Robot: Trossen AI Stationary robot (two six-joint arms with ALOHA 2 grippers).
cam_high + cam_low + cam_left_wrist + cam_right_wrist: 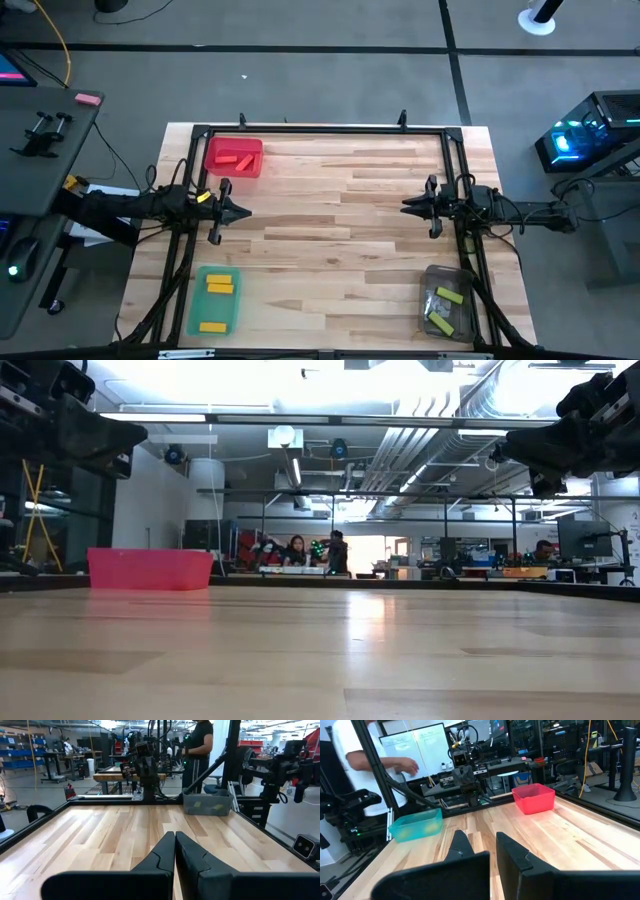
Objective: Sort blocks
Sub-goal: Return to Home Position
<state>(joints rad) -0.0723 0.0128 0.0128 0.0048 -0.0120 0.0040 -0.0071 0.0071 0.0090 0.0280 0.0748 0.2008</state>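
All binned: red blocks point(233, 157) in the red tray point(212, 166) far left, just beyond the left gripper point(236, 210) (fingers pressed together), yellow blocks point(219, 286) in the green tray point(197, 302) near left, green blocks point(447, 298) in the clear tray point(433, 275) near right, nearest the right gripper point(408, 206) (fingers slightly apart).

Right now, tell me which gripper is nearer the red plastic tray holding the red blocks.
Left. The left gripper hangs right beside the red plastic tray; the right gripper is across the table, far from it.
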